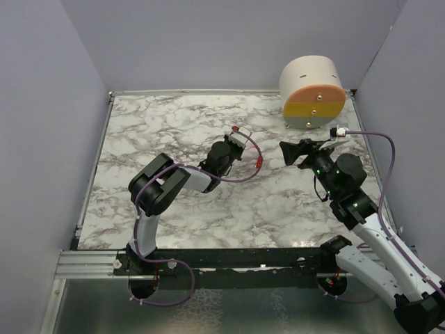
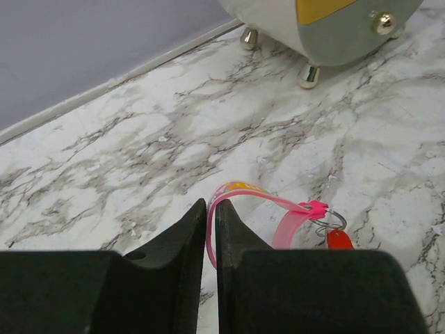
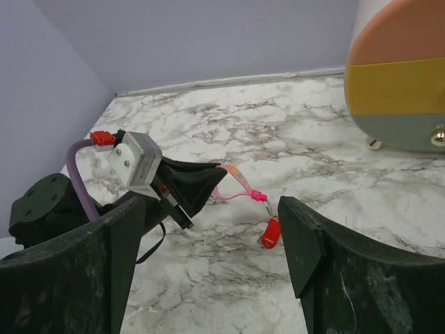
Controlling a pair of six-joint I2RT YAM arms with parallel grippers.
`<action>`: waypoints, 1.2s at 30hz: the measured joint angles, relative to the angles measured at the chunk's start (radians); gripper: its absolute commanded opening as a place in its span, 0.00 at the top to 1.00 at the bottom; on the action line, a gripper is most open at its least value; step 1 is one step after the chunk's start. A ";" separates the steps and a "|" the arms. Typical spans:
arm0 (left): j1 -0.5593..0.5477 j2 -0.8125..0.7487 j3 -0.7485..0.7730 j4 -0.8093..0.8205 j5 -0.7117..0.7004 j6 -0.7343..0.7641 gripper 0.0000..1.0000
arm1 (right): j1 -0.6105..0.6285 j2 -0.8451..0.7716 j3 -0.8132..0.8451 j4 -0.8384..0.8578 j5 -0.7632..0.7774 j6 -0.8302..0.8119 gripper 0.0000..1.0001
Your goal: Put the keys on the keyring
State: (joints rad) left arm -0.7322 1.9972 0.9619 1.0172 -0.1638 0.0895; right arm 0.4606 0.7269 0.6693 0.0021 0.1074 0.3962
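At ctr of the white-and-grey marbled table [image 1: 174,125], the left gripper [image 2: 211,209] is pinched narrow on the keyring [image 2: 268,200]: a flat pink strap w/ a thin metal ring [image 2: 342,221] at its far end. The grip is on the strap's looped end; the ring end is free.

Key pos.: the small key w/ red plastic head [image 3: 271,233] sits directly below the ring, head down; whether it is at or above the table surface cannot be told. It hangs from the ring.

Right gripper [image 3: 210,202]: fingers wide apart, holding nothing.

Controlling relation:
- The strap's long axis runs from the left fingertips out toward the right arm, ring and key at the outer end.
- The key lies ahead of the right gripper, low, inside its finger span but toward its right finger.
- Judgement: the right gripper is the free one, so it suits any work on the key. The left acts as holder.

View differences:
- Left wrist: shows pinch, strap loop and ring outline clearly. Key blade not visible.
- Right wrist: shows the key below the strap's clip and the left gripper's tilt, but the ring is too small to resolve.
- Top external: shows arm spacing, w/ the key as a red dot between the grippers. The strap is barely visible. A round banded cream, orange, yellow and grey container [image 1: 313,90] stands well apart at the far right.
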 measured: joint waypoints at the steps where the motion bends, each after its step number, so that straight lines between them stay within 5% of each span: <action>1: 0.009 0.000 -0.004 0.000 -0.001 -0.005 0.82 | 0.000 0.000 0.000 0.000 0.000 0.000 0.22; 9: 0.068 0.000 -0.029 0.001 0.000 -0.041 0.48 | 0.000 0.008 0.000 0.000 -0.001 0.000 0.22; 20: 0.099 -0.020 -0.075 -0.003 -0.005 -0.078 0.40 | 0.000 0.017 0.000 0.003 -0.008 0.001 0.22; 22: 0.108 -0.037 -0.096 -0.005 -0.015 -0.085 0.27 | 0.000 0.020 0.000 0.006 -0.008 0.001 0.22; 24: 0.114 -0.065 -0.122 -0.007 -0.029 -0.098 0.03 | 0.000 0.023 0.000 0.006 -0.011 0.001 0.22; 36: 0.114 -0.539 -0.340 -0.113 -0.077 -0.292 0.01 | 0.000 0.038 -0.001 0.016 -0.018 0.000 0.22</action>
State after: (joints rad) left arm -0.6182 1.4578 0.6220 0.9047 -0.2409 -0.2024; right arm 0.4606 0.7650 0.6685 0.0181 0.0891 0.3958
